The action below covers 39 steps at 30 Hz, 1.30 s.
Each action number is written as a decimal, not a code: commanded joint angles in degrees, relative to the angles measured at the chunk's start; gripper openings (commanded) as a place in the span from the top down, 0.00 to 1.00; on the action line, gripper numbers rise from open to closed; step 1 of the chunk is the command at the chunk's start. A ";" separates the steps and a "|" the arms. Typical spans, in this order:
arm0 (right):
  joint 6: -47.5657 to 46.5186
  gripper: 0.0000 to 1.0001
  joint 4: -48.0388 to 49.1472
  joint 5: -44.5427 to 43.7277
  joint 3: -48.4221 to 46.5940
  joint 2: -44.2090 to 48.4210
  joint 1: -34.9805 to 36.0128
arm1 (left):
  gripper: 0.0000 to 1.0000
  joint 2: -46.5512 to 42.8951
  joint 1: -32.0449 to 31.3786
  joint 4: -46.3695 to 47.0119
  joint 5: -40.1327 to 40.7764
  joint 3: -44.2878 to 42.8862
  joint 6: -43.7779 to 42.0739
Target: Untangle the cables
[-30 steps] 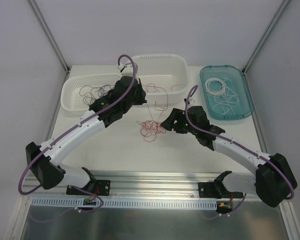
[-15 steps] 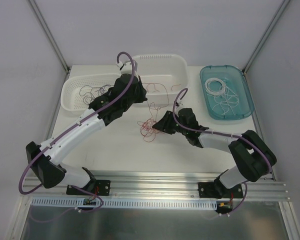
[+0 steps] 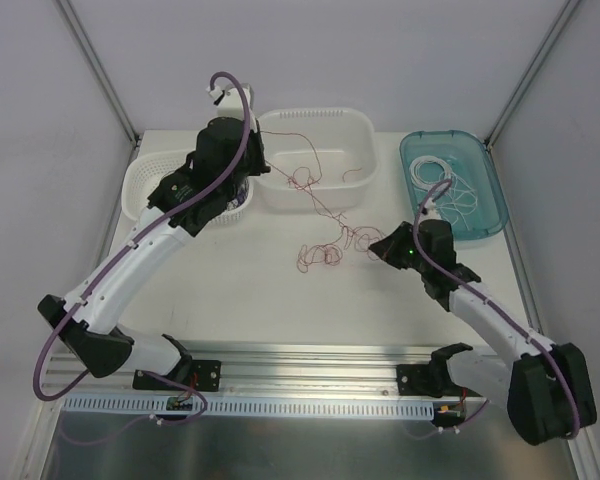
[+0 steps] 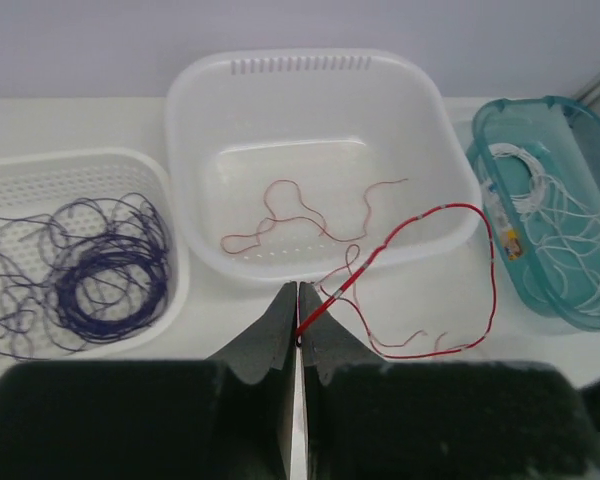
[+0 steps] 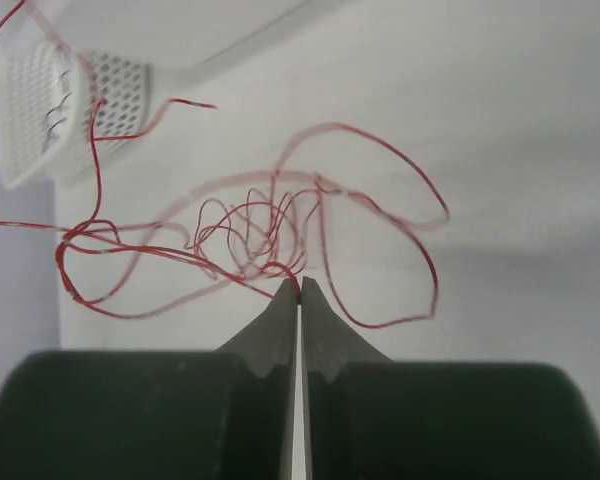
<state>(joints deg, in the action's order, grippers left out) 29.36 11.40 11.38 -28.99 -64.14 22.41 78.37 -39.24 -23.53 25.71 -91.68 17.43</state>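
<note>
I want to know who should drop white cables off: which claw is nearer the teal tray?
Right. The right claw is just left of the near end of the teal tray; the left claw is by the white tub, farther left.

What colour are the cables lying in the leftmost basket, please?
Dark purple cables, clearest in the left wrist view.

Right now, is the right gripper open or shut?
Shut. In the right wrist view the right gripper has its jaws together, pinching a strand of the red cables.
</note>
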 commanded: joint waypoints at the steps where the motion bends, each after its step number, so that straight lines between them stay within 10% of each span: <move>1: -6.94 0.99 -26.23 -7.68 0.78 5.40 -7.46 | 1.00 -4.98 4.08 4.98 7.24 -7.28 -8.19; 18: -15.56 0.98 -44.63 -4.88 -5.46 5.17 -24.61 | 1.00 -6.12 7.69 4.90 10.86 -21.18 -21.75; 25: -18.98 0.77 -45.14 -4.24 -10.11 3.50 -22.51 | 1.00 -9.72 6.20 4.81 -8.30 -10.20 -8.04; 31: -21.54 0.39 -49.45 -10.83 -17.32 3.40 -15.92 | 1.00 -10.96 3.74 4.72 -9.81 -1.84 -2.23; 39: -26.28 0.27 -51.04 -6.57 -24.00 7.97 -11.25 | 1.00 -12.54 1.36 4.81 -9.46 6.24 3.22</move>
<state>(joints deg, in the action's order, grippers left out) 6.87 -38.24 1.85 -49.58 -58.85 10.39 67.26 -37.21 -21.32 16.62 -87.09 17.15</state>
